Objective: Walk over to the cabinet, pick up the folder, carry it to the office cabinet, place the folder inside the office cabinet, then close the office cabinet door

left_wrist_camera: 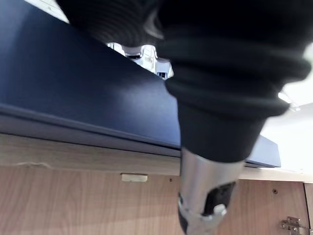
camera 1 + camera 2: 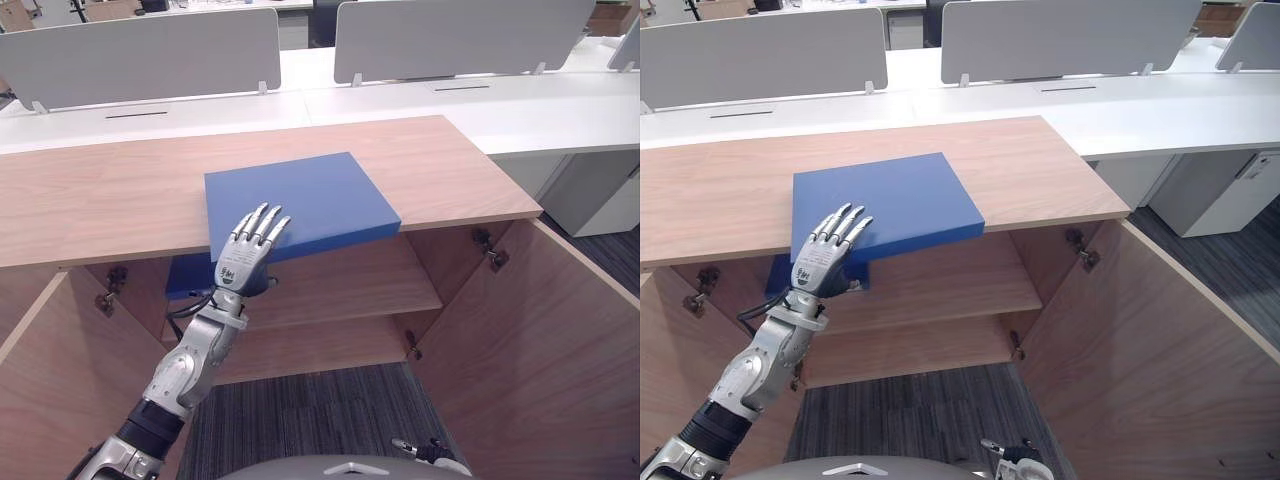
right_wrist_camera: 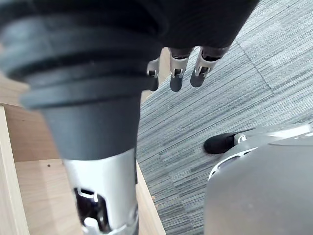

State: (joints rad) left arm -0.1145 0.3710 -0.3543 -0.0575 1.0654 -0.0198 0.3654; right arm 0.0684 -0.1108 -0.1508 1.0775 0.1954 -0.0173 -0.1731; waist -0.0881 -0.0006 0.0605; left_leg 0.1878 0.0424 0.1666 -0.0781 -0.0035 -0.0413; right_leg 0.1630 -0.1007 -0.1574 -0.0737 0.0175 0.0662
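Note:
A flat blue folder (image 2: 310,195) lies on the wooden cabinet top (image 2: 110,190), its near edge sticking out past the front lip. My left hand (image 2: 240,265) reaches up from below at the folder's near left corner. Its straight fingers (image 2: 262,225) rest flat on the folder's top face. From the left wrist, the folder (image 1: 73,93) shows from below and the thumb (image 1: 203,191) hangs down past its edge, not curled round it. My right hand (image 3: 178,68) hangs low over the carpet with relaxed fingers, holding nothing.
Both cabinet doors stand open, the right one (image 2: 540,340) and the left one (image 2: 40,390). Two shelves (image 2: 340,290) show inside, with another blue thing (image 2: 185,278) on the upper shelf behind my hand. White desks with grey dividers (image 2: 140,55) stand behind.

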